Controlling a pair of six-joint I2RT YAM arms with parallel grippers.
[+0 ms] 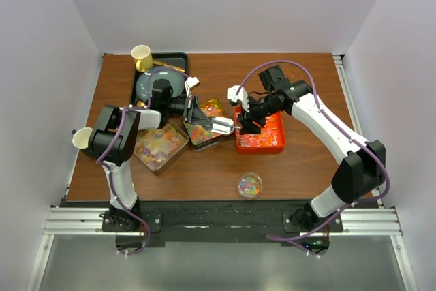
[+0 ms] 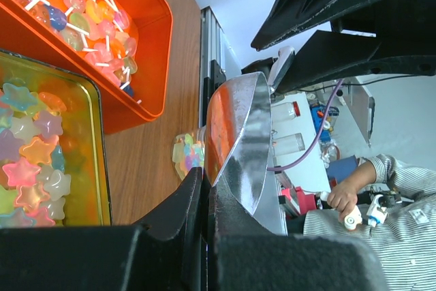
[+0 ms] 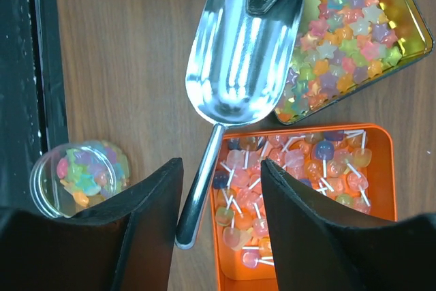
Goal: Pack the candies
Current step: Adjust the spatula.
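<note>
Barely begun: small clear round tub [image 3: 38, 185] beside the empty shiny metal scoop [image 3: 242, 66] holds few candies [image 3: 88, 168]; left pincer [image 2: 204, 189] grips scoop, right pincer [image 3: 221, 168] gapes.

From overhead the light is bright and even, falling from above; the scoop [image 1: 221, 125] gleams pale, shadows on the table [image 1: 306, 168] around it are short and soft, and the walls [image 1: 225, 5] behind it are white without glare. In the right wrist view white streaks of glare run down the scoop's bowl, and the candies [image 3: 340, 52] right of it are crisp; in the left wrist view the scoop mirrors orange, the room behind it is washed out, and the black fingers [image 2: 163, 236] below it are dark and soft-edged.
</note>
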